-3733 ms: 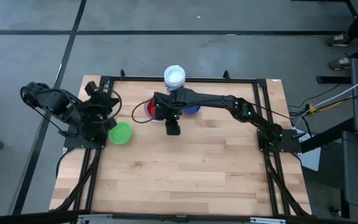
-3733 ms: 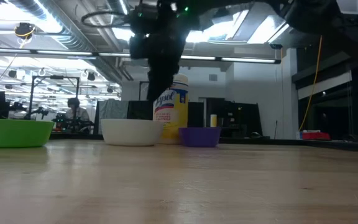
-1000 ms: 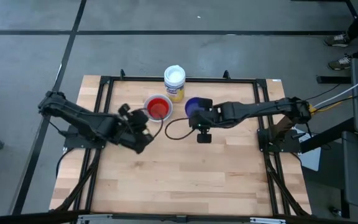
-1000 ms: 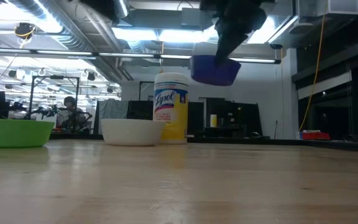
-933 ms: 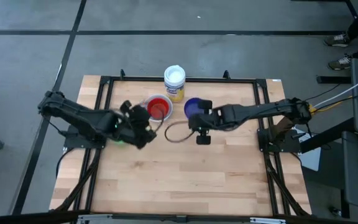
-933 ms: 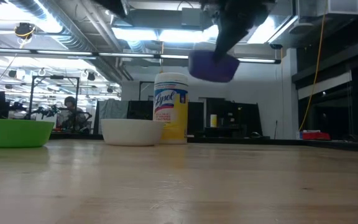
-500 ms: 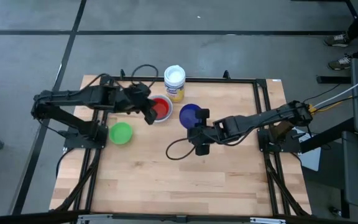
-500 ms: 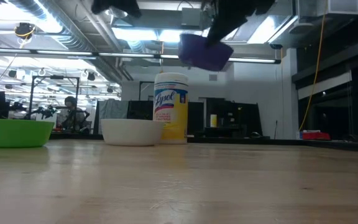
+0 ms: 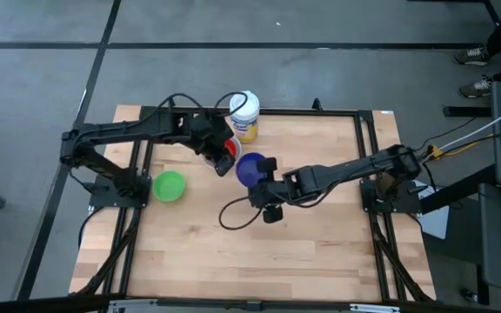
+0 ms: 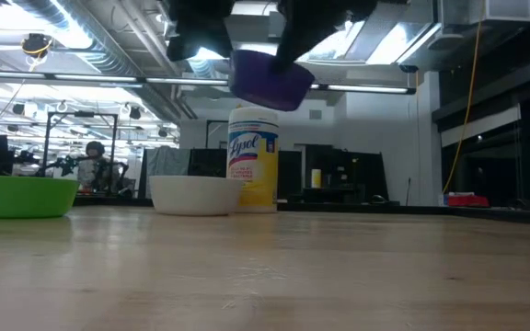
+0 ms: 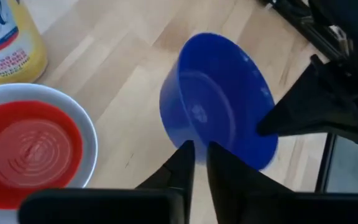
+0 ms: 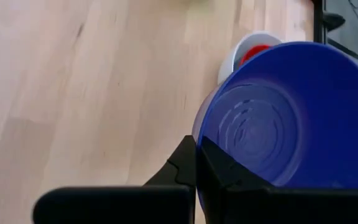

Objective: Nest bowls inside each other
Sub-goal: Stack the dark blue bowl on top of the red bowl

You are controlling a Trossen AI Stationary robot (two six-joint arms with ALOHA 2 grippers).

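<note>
My right gripper is shut on a dark blue bowl, which hangs in the air left of the table's middle, tilted in the low view. Just to its left my left gripper hovers over a red bowl that sits inside a white bowl. A narrow gap shows between the left gripper's fingers, with nothing in it. The white bowl stands on the table on its base. A green bowl stands alone near the left edge. My right gripper pinches the blue bowl's rim, one finger inside the bowl and the other outside its wall. The fingers come slanting down from the table's right side. The bowl is lifted clear of the table, tipped, its opening turned partly upward.
A yellow-labelled tub with a white lid stands at the far edge, right behind the white bowl. Black frame rails run along the table's sides. Bare wood fills the near half. A person sits far off in the room.
My right gripper has carried the blue bowl toward the table's left edge and a little nearer, tipping it further. My left gripper has swung from beside the green bowl to the right and a little nearer, ending over the red and white bowls. The green bowl stayed put.
</note>
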